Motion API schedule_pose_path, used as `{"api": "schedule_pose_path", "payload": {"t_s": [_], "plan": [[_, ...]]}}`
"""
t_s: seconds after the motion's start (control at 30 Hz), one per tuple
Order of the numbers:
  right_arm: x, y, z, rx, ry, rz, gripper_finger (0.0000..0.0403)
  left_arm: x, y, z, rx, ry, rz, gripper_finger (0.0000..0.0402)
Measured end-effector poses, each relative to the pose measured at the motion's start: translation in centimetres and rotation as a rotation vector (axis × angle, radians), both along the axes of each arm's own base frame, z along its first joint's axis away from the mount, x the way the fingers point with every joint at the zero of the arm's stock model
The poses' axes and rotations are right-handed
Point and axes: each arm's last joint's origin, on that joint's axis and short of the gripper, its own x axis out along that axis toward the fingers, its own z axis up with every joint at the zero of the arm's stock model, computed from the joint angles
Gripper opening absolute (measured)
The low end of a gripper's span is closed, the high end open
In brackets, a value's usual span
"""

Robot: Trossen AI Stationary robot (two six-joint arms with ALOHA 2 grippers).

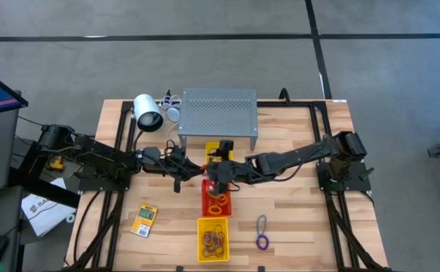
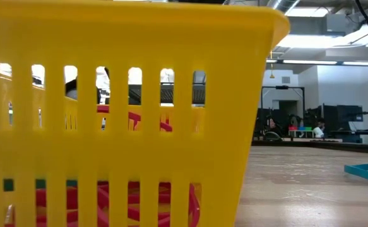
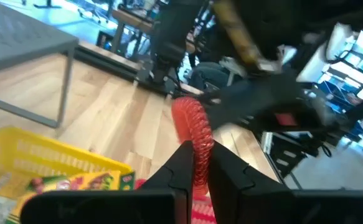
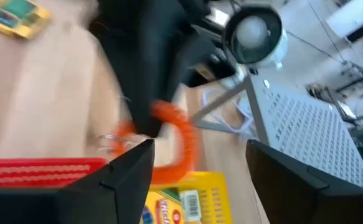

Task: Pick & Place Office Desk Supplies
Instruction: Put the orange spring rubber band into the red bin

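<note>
the left end effector (image 3: pixel 197 171) is pinched narrow on a red-orange coiled loop (image 3: pixel 193 134), which stands up between its dark fingers above the red tray (image 1: pixel 216 198) near the middle of the bench (image 1: pixel 295 219). the right end effector (image 4: pixel 197 165) faces it from the other side with its fingers spread wide, the same coil (image 4: pixel 178 134) just ahead of them and not gripped; in the high view the two meet over the far end of the red tray (image 1: pixel 218 175). under them sits a yellow tray (image 1: pixel 221 149) holding printed packets, touching the front of a grey perforated riser (image 1: pixel 218 113). a second yellow tray (image 1: pixel 213 239) with a tangle of bands lies at the near edge, in line with the red one. a yellow card packet (image 1: pixel 144 220) lies toward the near left corner, and a purple loop (image 1: pixel 262 241) with a thin ring (image 1: pixel 261 224) beside it lies right of the near tray. a white lamp-like cylinder (image 1: pixel 148 112) rests at the far left.
</note>
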Motion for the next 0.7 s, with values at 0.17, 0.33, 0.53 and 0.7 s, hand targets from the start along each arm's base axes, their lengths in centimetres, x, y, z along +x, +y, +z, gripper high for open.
{"api": "schedule_pose_path", "payload": {"t_s": [0.17, 0.33, 0.53, 0.7], "plan": [[-1.7, 0.9, 1.6, 0.008, 0.017, 0.017, 0.0255, 0.0, 0.6, -0.1, 0.004, 0.014, 0.015, 0.0023], [-4.1, 1.5, 3.4, 0.046, 0.038, 0.004, 0.0255, 0.0, 1.0, -0.1, 0.058, 0.008, -0.070, 0.0023], [-7.3, 2.3, 3.9, 0.102, -0.013, 0.019, 0.0255, 0.3, 0.3, 0.5, 0.132, -0.029, -0.229, 0.0023], [-10.7, 1.7, 3.4, 0.192, -0.178, 0.023, 0.0255, 1.0, -1.1, 1.8, 0.222, -0.059, -0.313, 0.0023]]}}
